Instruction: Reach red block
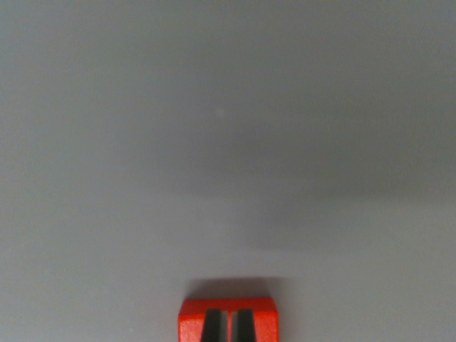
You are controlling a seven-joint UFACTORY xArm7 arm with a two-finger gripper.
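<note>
Block in sight: the red block [228, 306] sits right at the bottom edge of the wrist view, just about dead centre, with its lower part cut off by the frame. It rests on a plain grey surface [142, 142] that fills everything else, and a thin dark shadow hugs the block's far edge. Across the block's face stand two dark upright bars, side by side, rising from the bottom border; these read as the gripper [228, 328] coming in from below, one of the fingertips [211, 328] towards the wrist view's left and its partner towards the right. Only a narrow sliver of red shows between them, so the two tips sit close together rather than spread wide. Whether they are touching the block, pinching anything, or merely hanging in front of it, I cannot tell (the picture is soft and the tips are clipped by the frame). Further up, a broad, blurry band of darker grey runs across the surface, heavier on the wrist view's right, and one tiny pale speck [221, 112] sits on the grey well above the block.
</note>
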